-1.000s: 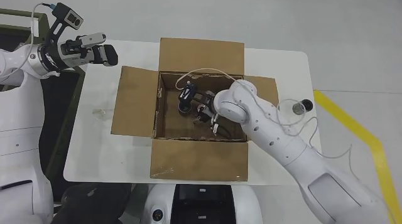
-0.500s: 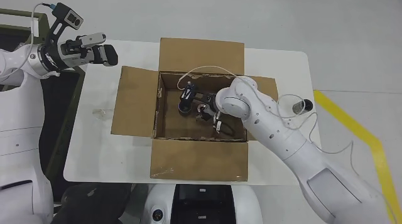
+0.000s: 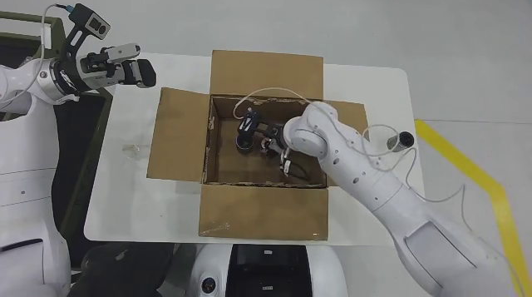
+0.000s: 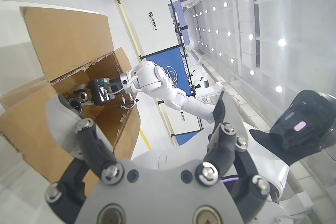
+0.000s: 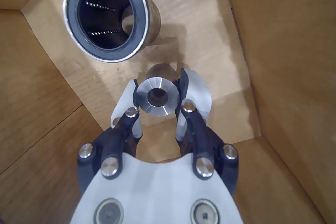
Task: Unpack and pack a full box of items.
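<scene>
Two fingers [image 5: 195,93] of the right hand [image 5: 160,89] clamp a small steel cylinder [image 5: 158,101].

left arm: hangs out on its own side, forearm level over the far corner of the bench [image 3: 125,189], well apart from the other arm

left gripper [image 4: 139,101]: lying sideways and aimed across at the right arm, fingers [image 4: 65,114] spread wide, nothing between them

right arm: stretched forward with the elbow swung outward, wrist dipped down inside the box [image 3: 266,210]

right gripper [image 5: 158,84]: pointing pretty much at the box floor, fingers [image 5: 195,89] squeezed in on a small metal cylinder [image 5: 157,100], one on each side
</scene>
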`<state>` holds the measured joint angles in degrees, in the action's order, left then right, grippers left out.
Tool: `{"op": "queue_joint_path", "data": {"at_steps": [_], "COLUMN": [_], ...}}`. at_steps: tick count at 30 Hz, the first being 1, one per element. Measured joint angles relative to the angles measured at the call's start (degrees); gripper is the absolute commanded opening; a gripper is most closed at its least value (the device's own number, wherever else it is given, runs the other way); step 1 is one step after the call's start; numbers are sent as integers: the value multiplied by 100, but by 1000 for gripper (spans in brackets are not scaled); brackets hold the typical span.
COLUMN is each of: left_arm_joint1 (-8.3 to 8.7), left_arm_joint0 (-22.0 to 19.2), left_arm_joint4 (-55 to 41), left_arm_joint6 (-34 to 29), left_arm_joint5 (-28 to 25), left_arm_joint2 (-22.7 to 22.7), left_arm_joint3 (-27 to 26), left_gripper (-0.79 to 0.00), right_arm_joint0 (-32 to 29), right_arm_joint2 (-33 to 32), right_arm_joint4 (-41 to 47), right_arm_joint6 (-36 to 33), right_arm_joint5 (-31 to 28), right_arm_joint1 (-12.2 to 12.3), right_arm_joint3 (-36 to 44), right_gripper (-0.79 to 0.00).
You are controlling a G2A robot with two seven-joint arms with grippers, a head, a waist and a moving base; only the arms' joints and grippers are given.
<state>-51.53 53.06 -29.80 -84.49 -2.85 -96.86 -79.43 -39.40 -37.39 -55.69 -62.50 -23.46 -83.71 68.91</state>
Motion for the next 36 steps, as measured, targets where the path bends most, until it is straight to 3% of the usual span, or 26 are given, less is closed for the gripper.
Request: {"op": "queue_joint_path", "data": {"at_steps": [7,24,36], "left_arm_joint1": [0,0,0], "left_arm_joint0": [0,0,0], "left_arm_joint4": [0,0,0], "left_arm_joint6": [0,0,0], "left_arm_joint5": [0,0,0], "left_arm_joint2": [0,0,0], "left_arm_joint3": [0,0,0], "left_gripper": [0,0,0], "right_arm_joint0": [-261,-1695,-2135], "right_arm_joint2": [-205,-1393,-1953], "right_arm_joint4": [-266,-791,-318], "right_arm_joint6": [58,43,68], "right_arm_joint5": [3,-53,82], "right_arm_joint1": [129,670,819], "right_arm_joint3": [509,2881,3512], "right_gripper": [-785,-785,-785]}}
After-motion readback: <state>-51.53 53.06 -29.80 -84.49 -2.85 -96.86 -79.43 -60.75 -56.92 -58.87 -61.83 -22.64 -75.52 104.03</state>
